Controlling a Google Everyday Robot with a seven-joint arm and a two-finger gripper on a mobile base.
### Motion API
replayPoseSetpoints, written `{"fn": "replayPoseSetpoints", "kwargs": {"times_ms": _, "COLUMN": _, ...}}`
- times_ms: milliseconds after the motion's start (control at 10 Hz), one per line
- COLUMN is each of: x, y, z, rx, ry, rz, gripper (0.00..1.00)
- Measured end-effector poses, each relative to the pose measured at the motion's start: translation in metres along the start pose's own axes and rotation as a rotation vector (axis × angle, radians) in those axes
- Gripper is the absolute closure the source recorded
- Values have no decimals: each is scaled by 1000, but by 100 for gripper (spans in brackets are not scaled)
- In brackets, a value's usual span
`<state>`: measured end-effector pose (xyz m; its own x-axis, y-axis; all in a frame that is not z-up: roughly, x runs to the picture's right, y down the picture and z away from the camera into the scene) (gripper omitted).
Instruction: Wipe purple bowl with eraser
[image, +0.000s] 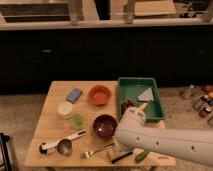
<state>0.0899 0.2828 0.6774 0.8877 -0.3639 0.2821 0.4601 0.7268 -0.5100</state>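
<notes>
Eraser (119, 156) lies before nearer bowl (105, 125), right of fork (96, 150); gripper (122, 149) just above eraser.

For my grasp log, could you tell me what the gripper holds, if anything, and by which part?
Cannot be told: the gripper is low over the eraser, in front of the purple bowl, and the arm hides any contact.

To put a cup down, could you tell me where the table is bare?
Bare wood left of the blue-grey rectangular block and white round container. Crowded in front: the claw by the tan eraser, metal fork, purple bowl.
</notes>
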Motion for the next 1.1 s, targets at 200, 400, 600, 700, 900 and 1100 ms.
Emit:
{"fn": "replayPoseSetpoints", "kwargs": {"times_ms": 200, "x": -4, "y": 2, "z": 6, "rx": 6, "ry": -33, "rz": 1, "gripper": 20}}
{"fn": "replayPoseSetpoints", "kwargs": {"times_ms": 400, "x": -4, "y": 3, "z": 18, "rx": -5, "ry": -53, "rz": 10, "gripper": 20}}
{"fn": "replayPoseSetpoints", "kwargs": {"times_ms": 600, "x": -3, "y": 1, "z": 34, "rx": -29, "ry": -50, "rz": 15, "gripper": 20}}
{"fn": "replayPoseSetpoints", "kwargs": {"times_ms": 700, "x": 1, "y": 1, "z": 42, "rx": -46, "ry": -45, "rz": 25, "gripper": 20}}
{"fn": "replayPoseSetpoints", "kwargs": {"times_ms": 900, "x": 6, "y": 3, "z": 52, "rx": -62, "ry": -49, "rz": 52, "gripper": 20}}
{"fn": "replayPoseSetpoints", "kwargs": {"times_ms": 1100, "x": 10, "y": 5, "z": 59, "rx": -54, "ry": -55, "rz": 100, "gripper": 20}}
